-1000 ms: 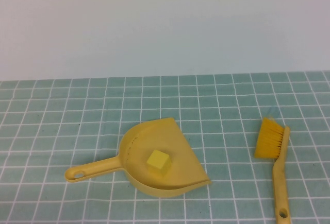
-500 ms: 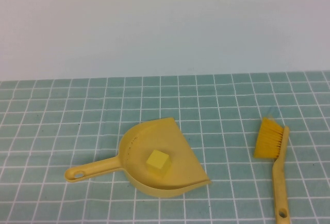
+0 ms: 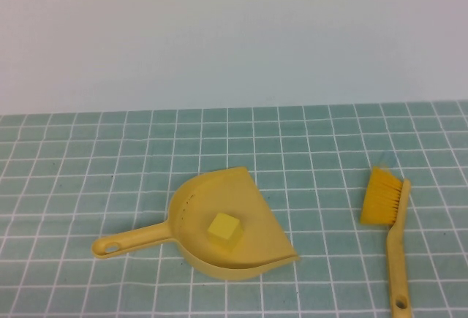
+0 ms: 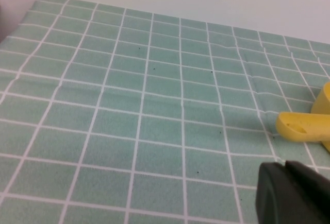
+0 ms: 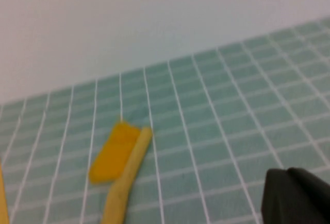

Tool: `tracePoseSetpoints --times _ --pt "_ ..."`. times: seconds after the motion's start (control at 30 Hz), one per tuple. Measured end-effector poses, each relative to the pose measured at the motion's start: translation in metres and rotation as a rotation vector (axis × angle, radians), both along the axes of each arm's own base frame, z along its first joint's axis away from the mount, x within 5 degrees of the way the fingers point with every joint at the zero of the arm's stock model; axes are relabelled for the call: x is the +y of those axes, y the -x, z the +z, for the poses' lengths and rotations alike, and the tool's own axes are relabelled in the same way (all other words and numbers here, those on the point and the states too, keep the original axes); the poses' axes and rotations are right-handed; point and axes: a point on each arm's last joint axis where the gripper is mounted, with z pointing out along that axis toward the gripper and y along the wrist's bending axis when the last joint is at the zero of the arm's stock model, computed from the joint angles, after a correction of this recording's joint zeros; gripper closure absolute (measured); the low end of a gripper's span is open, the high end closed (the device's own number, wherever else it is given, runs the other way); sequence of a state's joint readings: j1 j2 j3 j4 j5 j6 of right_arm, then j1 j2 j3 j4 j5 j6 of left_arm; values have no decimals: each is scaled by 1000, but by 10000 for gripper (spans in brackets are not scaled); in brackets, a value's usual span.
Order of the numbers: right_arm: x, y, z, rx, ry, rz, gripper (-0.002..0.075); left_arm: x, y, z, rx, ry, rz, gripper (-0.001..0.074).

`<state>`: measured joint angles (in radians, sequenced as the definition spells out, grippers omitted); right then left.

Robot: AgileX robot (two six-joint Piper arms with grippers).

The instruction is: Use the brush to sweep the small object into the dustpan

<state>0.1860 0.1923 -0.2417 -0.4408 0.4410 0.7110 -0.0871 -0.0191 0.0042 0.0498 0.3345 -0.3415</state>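
A small yellow cube (image 3: 224, 228) lies inside the yellow dustpan (image 3: 248, 201), which rests on the green tiled cloth with its handle (image 3: 124, 242) toward the left. The yellow brush (image 3: 388, 219) lies flat to the right of the pan, bristles away from me. Neither arm shows in the high view. In the left wrist view my left gripper (image 4: 285, 165) is shut and empty, close to the dustpan handle's tip (image 4: 304, 125). In the right wrist view my right gripper (image 5: 286, 172) is shut and empty, off to the side of the brush (image 5: 124, 165).
The green cloth with a white grid (image 3: 73, 172) covers the table up to a plain white wall (image 3: 234, 33) at the back. Nothing else stands on the cloth.
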Motion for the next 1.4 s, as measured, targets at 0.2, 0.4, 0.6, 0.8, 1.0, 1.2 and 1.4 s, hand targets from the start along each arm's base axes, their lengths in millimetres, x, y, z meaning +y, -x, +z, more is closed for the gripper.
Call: tracePoseSetpoints --times 0.2,0.4,0.6,0.8,1.0,1.2,1.4 --pt "8 1 -54 146 169 150 727 0 0 0 0 0 0 736" --pt "9 2 -82 177 201 165 727 0 0 0 -2 0 0 738" --pt "5 1 -73 62 307 118 727 0 0 0 -3 0 0 738" --pt "3 10 -74 43 319 77 727 0 0 0 -2 0 0 738" --pt "3 11 -74 43 319 72 727 0 0 0 0 0 0 738" --pt "3 11 -74 44 321 73 727 0 0 0 0 0 0 738" --pt "3 11 -74 45 329 76 727 0 0 0 0 0 0 738"
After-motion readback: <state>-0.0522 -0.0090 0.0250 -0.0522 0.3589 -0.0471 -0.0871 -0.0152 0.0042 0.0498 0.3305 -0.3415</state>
